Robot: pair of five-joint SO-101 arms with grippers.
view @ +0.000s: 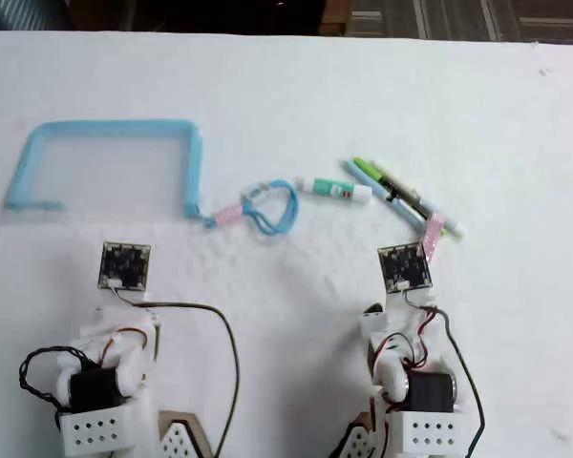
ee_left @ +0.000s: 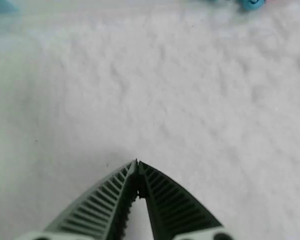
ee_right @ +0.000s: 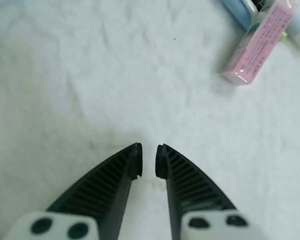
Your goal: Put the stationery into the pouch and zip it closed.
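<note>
The clear pouch [view: 105, 167] with a blue zip edge lies flat at the back left. Its pink pull tab and blue cord loop [view: 270, 205] trail off toward the middle. The stationery lies to the right of the loop: a green-and-white stick [view: 336, 189], a bundle of pens [view: 393, 191] and a pink eraser [view: 433, 236]. My left gripper [ee_left: 137, 163] is shut and empty, hovering over bare table well short of the pouch. My right gripper [ee_right: 148, 151] has a narrow gap between its tips and holds nothing. The pink eraser [ee_right: 262, 42] lies just ahead of it and off to one side.
Both arms [view: 105, 382] [view: 411, 382] sit folded back at the near edge, with cables looping beside them. A white cloth covers the table [view: 296, 95]. The far edge of the table meets a dark floor.
</note>
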